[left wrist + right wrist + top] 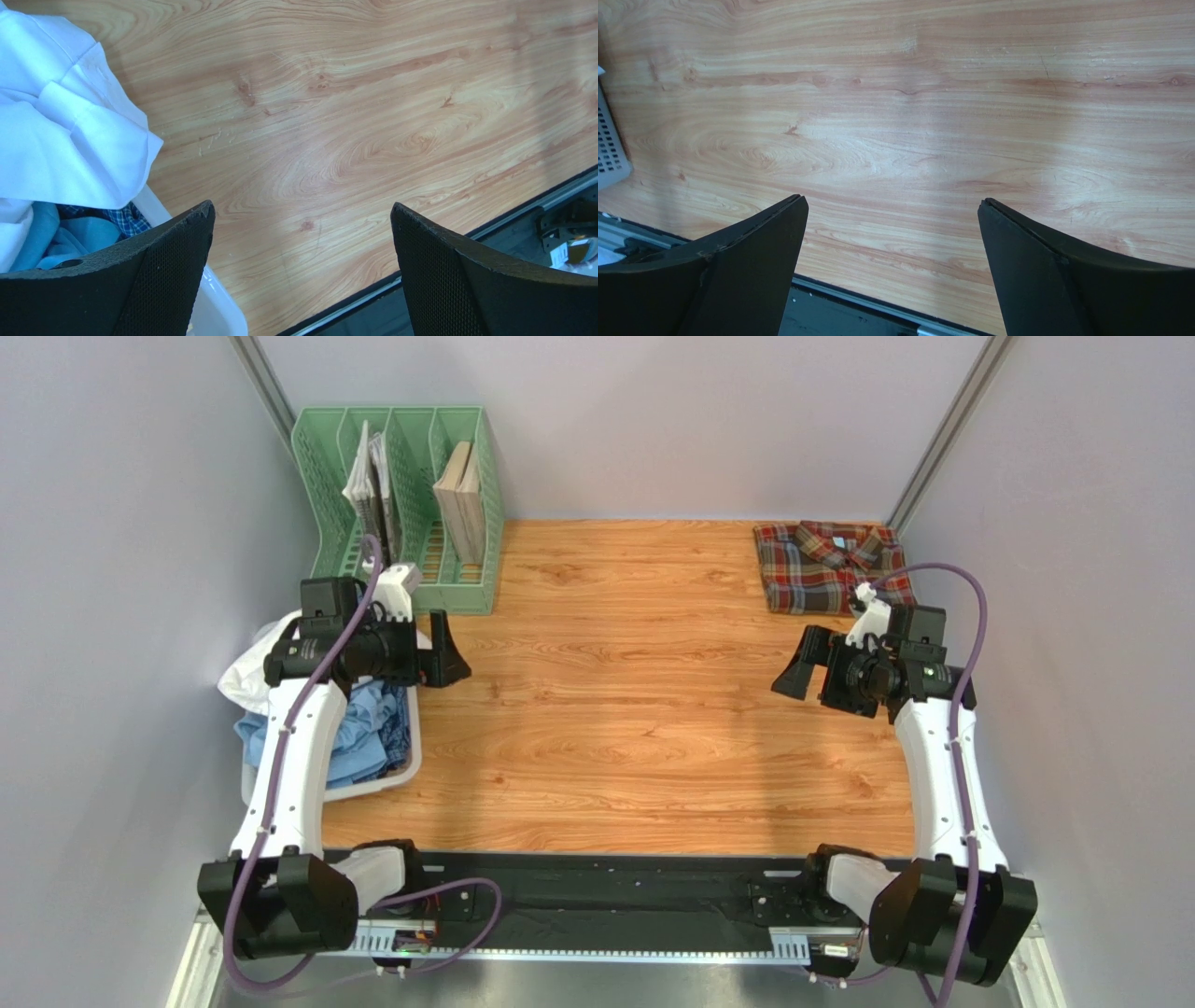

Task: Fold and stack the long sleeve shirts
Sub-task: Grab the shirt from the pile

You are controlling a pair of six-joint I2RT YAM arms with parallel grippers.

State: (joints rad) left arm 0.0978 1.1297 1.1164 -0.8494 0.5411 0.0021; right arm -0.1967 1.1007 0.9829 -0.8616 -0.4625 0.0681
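Taking the overhead view as a clock face with 12 at the far wall, the next shirt to fold sits at the left edge of the tabletop (631, 714). There the basket (401, 773) holds a crumpled heap: a white shirt (250, 672) spilling over the rim, light blue shirts (368, 728) under it, and a scrap of dark checked shirt (128, 218) showing in the left wrist view. One plaid shirt (828, 567) already lies folded flat in the far right corner.

The left hand (446, 651) hangs with its fingers spread wide and nothing between them, pointing toward 3 o'clock over bare wood. The heap lies the other way, at roughly 7 to 8 o'clock from the fingertips and just beside them, partly under the left forearm. So the hand faces away from what it needs; I judge it has to swing back and dip down toward the basket.

The right hand (790, 679) is just as wide open and just as empty, aimed toward 9 o'clock. The plaid shirt is near it at about 1 o'clock, but the basket is well apart from it across the tabletop, so the left arm is plainly the nearer one.

The heap is too bunched to show any long axis. The white shirt on top looks the easiest to pinch.
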